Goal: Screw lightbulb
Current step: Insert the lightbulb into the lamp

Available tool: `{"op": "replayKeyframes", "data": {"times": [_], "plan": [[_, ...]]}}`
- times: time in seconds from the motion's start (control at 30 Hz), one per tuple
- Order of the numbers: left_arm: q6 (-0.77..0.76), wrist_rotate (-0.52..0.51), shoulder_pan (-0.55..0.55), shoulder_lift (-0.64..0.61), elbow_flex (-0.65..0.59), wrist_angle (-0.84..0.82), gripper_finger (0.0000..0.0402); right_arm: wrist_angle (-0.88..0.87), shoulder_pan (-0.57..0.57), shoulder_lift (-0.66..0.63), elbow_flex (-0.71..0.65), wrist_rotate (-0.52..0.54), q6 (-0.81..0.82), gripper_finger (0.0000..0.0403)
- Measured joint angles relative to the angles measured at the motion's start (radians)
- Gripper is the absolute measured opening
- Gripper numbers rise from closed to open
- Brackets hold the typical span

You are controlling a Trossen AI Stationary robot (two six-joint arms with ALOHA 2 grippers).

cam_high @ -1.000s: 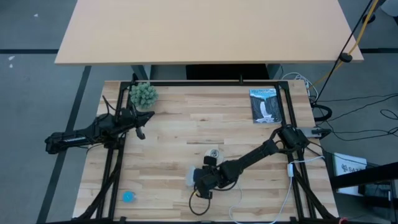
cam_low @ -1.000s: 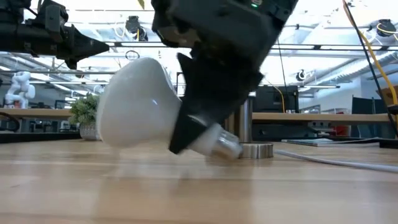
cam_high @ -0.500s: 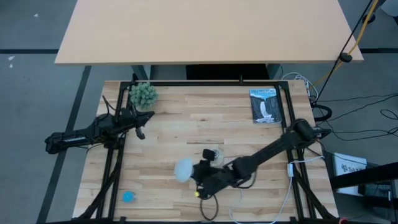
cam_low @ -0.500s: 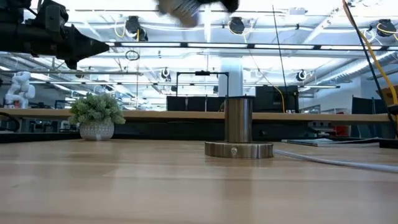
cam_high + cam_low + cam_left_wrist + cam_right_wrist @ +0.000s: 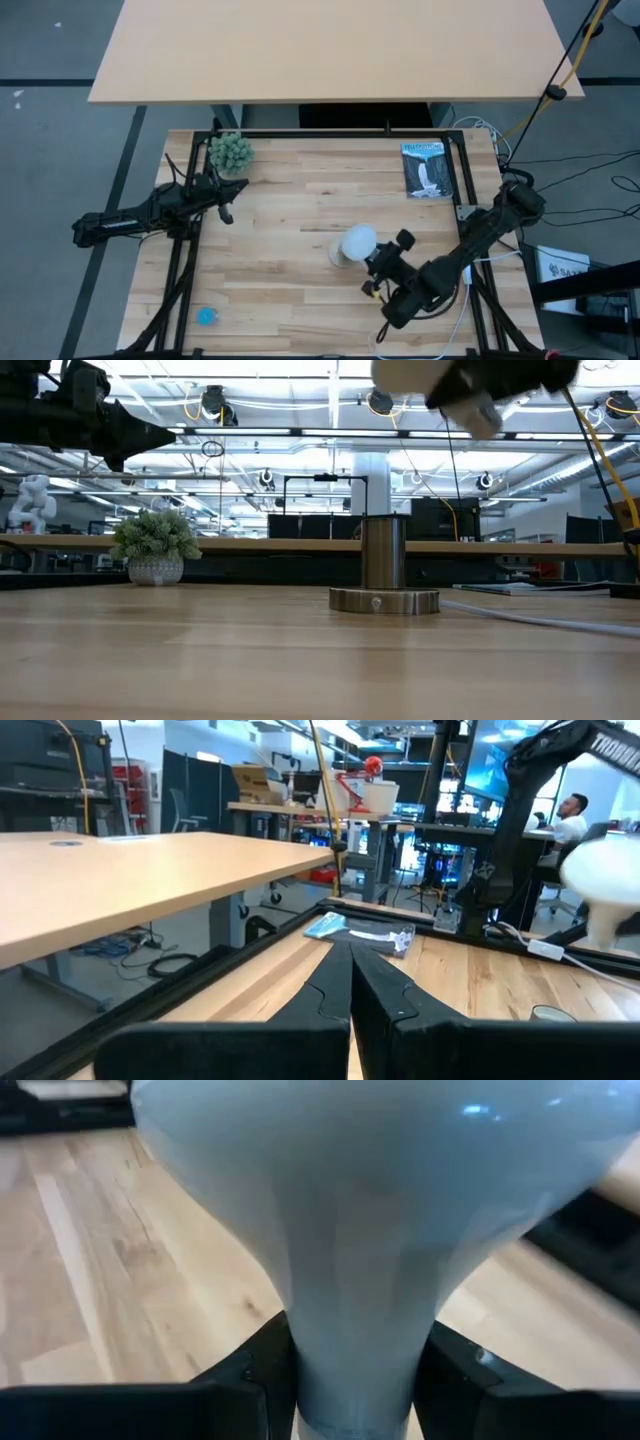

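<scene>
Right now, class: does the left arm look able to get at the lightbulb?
Probably not easily: the left pincer waits shut at the table's far-left edge, while the right pincer holds the lightbulb aloft above the socket.

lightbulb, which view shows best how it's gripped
The right wrist view: the right gripper clamps the lightbulb by its neck. The high view shows only the globe over the socket; the low view, bulb and screw base high up; the left wrist view, the bulb at its far right edge.

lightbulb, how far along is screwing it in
Picked up: the right pincer is shut on the lightbulb, holding it by the neck high above the table. In hand: bringing it over the socket, base not yet upright. Left: lowering and screwing it in. The left pincer waits shut at the table's left edge.
</scene>
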Motion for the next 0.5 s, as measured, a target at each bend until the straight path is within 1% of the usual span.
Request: {"op": "replayKeyframes", "data": {"times": [0.07,0.1,0.2,0.27,0.33,0.4,0.5], "plan": [[-0.001,0.0,0.0,0.0,0.0,0.0,0.0,0.17,-0.002,-0.027,-0.107,0.006,-0.001,0.0139],[-0.004,0.0,0.0,0.0,0.0,0.0,0.0,0.285,-0.007,-0.039,-0.158,0.012,-0.036,0.0139],[-0.035,0.0,0.0,0.0,0.0,0.0,0.0,0.64,-0.029,-0.078,-0.302,0.013,-0.237,0.0139],[-0.06,0.0,0.0,0.0,0.0,0.007,0.0,0.87,-0.055,-0.114,-0.383,-0.022,-0.408,0.0139],[-0.066,-0.006,0.0,0.0,0.0,0.023,0.0,1.101,-0.095,-0.151,-0.463,-0.104,-0.581,0.0139],[-0.066,-0.009,0.0,0.0,0.0,0.04,0.0,1.327,-0.15,-0.179,-0.541,-0.232,-0.742,0.0139],[-0.073,-0.009,0.0,0.0,0.0,0.053,0.0,1.583,-0.249,-0.206,-0.635,-0.43,-0.889,0.0139]]}}
